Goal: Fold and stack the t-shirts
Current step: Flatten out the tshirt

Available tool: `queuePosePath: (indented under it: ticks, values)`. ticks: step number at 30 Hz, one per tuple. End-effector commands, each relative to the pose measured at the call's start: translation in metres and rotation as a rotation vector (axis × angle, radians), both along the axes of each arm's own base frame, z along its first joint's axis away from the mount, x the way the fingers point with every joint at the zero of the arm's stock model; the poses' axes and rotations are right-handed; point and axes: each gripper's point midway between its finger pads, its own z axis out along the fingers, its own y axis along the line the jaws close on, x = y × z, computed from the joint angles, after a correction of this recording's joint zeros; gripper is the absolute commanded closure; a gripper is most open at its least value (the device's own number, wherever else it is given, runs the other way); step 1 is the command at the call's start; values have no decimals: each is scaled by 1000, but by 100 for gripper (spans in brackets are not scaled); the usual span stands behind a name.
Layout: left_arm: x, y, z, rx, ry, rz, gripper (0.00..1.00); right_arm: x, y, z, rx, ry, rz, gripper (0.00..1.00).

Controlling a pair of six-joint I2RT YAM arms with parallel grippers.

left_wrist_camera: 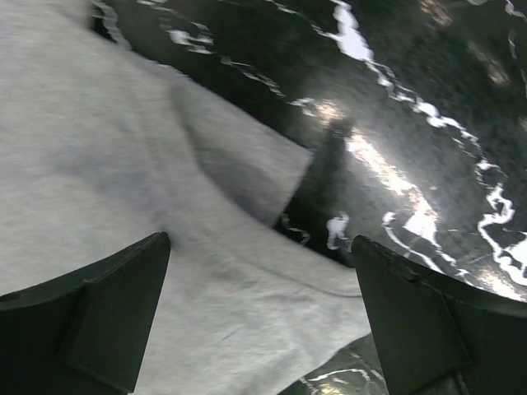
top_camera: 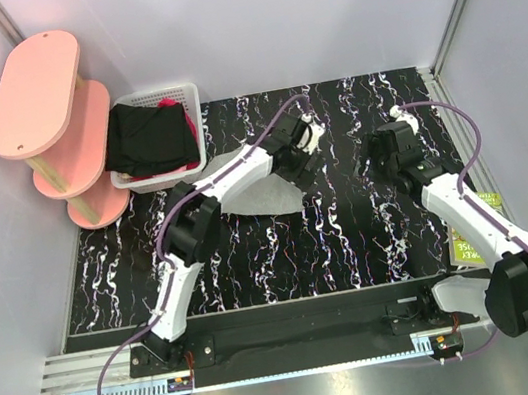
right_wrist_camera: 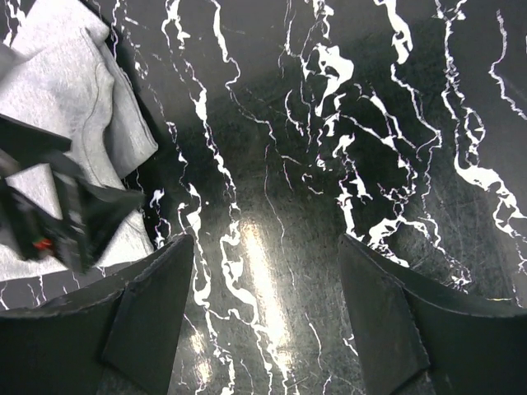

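Top view: grey shirt (top_camera: 262,198) lies crumpled on the marbled black table (top_camera: 352,238), a little left of frame centre, partly under the left arm. Left gripper (top_camera: 308,142) sits over the shirt's upper right edge. Left wrist view: left gripper (left_wrist_camera: 259,243) has its fingers (left_wrist_camera: 107,317) spread wide with nothing pinched; the grey cloth fills the left and lower part of that frame, bare table at the upper right. Right gripper (top_camera: 385,151) is right of centre, well apart from the shirt. Right wrist view: right gripper (right_wrist_camera: 265,239) is also spread, over bare table, with the shirt at the upper left of the frame. A black garment (top_camera: 145,138) fills the white basket (top_camera: 187,91) at the upper left, with magenta cloth (top_camera: 193,126) showing at its right edge. A pink shelf (top_camera: 34,94) stands left of the basket.
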Motion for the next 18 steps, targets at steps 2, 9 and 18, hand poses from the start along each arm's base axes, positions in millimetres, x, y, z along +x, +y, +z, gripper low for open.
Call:
queuePosePath:
  ticks: [2, 9, 18]
  values:
    - [6, 1, -7, 31, -3, 32, 4, 2, 9, 9, 33, -22, 29, 22]
    - [12, 15, -9, 55, -3, 48, 50, -3, 7, 17, 33, -50, 32, 24]
    - [4, 54, 72, 21, -80, 38, 100, -5, 16, 22, 75, -57, 61, 27]
